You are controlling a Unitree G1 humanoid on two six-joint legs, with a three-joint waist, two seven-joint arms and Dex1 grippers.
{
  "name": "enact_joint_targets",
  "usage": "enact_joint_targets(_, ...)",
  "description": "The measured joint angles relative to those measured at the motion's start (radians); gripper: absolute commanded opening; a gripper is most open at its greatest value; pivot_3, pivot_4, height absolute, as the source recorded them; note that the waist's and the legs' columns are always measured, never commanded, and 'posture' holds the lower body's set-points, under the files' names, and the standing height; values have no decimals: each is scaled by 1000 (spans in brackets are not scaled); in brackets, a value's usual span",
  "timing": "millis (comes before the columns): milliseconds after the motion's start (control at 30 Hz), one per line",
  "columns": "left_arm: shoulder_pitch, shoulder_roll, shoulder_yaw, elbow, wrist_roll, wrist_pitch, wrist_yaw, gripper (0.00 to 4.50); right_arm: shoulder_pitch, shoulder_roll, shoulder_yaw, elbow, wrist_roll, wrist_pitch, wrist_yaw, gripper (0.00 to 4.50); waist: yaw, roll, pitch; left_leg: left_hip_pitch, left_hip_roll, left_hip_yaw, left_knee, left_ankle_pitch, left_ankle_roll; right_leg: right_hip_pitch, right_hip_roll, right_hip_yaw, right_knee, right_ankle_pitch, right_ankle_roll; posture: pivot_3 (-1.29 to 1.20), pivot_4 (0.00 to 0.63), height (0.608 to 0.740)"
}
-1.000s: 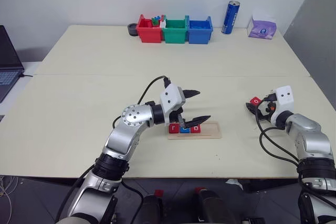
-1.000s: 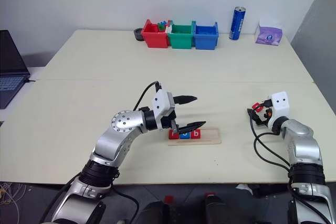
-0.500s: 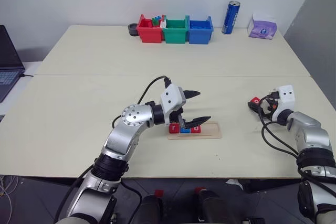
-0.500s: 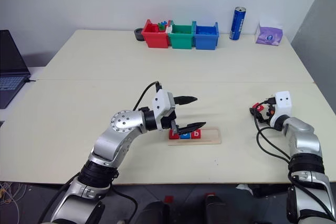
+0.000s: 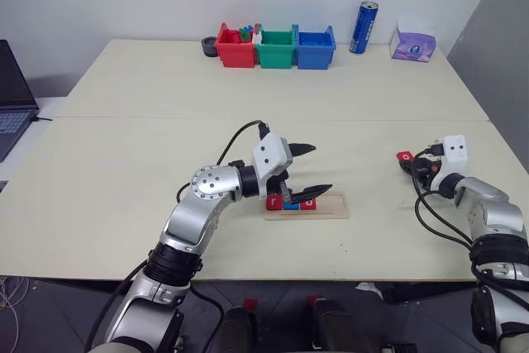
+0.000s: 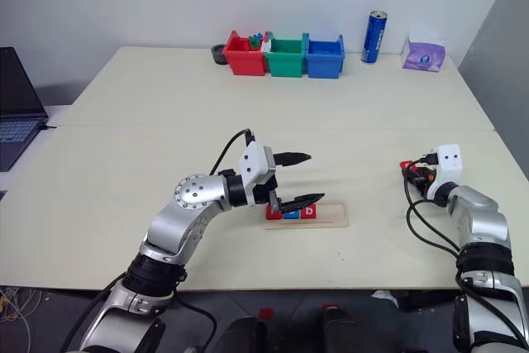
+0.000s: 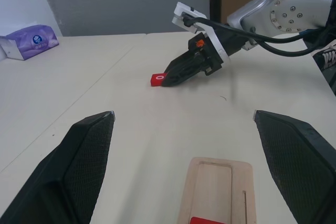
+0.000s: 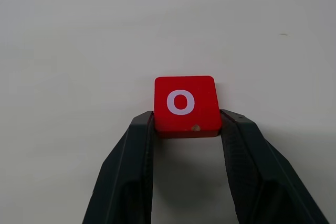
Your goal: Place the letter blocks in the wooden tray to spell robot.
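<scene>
We see the right gripper pinching the red "o" block on the table, well right of the tray. The left gripper hangs spread above the tray's three blocks.

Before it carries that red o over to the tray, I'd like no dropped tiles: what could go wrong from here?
The right tool pinches only the near edge of the red o block, so the block may pivot or slip out on lifting.

The left tool hangs open just above the wooden tray and the three blocks in it, so the right arm could bump it on the way to the free slots at the tray's right end.
</scene>
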State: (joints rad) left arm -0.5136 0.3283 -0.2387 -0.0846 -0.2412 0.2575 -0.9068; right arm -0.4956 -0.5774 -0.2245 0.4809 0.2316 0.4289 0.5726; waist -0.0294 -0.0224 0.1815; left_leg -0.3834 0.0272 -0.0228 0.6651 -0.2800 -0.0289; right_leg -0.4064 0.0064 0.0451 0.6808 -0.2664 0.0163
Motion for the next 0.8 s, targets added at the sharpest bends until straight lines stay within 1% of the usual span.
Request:
enact_joint_targets(100,-2,1,1,2,-1,-1,-3,4500,65,10,20,-138,-9,51,-33,1449,0,0,0,0,0,-1,0,0,0,0,0,0,0,0,0,0,150,740)
enact_joint_targets(167,-1,9,1,-1,-4,-1,-15,4500,159,17,42,-335,-13,141,-74,1449,1,1,0,-1,1,-2,0,0,0,0,0,0,0,0,0,0,150,740)
enact_joint_targets(300,60,70,6,-53,-33,6,-66,4500,372,102,78,-824,23,437,-196,1449,-3,4,-2,0,2,-5,-2,0,0,-1,1,0,0,-1,-1,0,150,740)
enact_joint_targets(400,110,100,7,-104,-58,24,-89,4500,458,183,99,-1065,34,639,-292,1449,-1,4,-2,0,2,-6,-2,0,-1,0,1,-1,1,-1,-1,0,150,740)
enact_joint_targets(433,122,108,7,-117,-67,29,-91,4500,476,213,105,-1122,34,699,-324,1449,-1,4,-2,0,2,-6,-1,1,-1,0,1,-1,1,-4,3,0,150,740)
enact_joint_targets(467,135,116,8,-133,-73,38,-92,4500,485,252,107,-1181,33,765,-360,1449,0,4,-2,0,2,-6,-1,1,-2,0,1,0,0,-4,4,0,150,740)
enact_joint_targets(533,146,120,8,-152,-75,45,-93,4500,483,290,112,-1241,29,857,-405,1449,0,4,-2,1,1,-5,-1,1,-2,0,0,-1,0,-4,4,0,150,740)
enact_joint_targets(700,153,130,8,-162,-77,51,-93,4500,465,331,127,-1305,22,977,-464,1449,-1,3,-3,1,0,-3,0,1,-2,0,1,-1,0,-4,5,0,150,740)
enact_joint_targets(733,153,130,8,-162,-77,54,-92,4500,462,336,127,-1307,22,987,-469,2179,-1,3,-3,1,0,-3,-1,1,-2,0,1,-1,0,-4,5,0,150,740)
enact_joint_targets(800,152,129,8,-161,-77,61,-89,4500,462,350,130,-1309,24,1008,-471,2867,-1,3,-3,1,1,-3,-1,1,-2,0,2,-1,-1,-4,4,0,150,740)
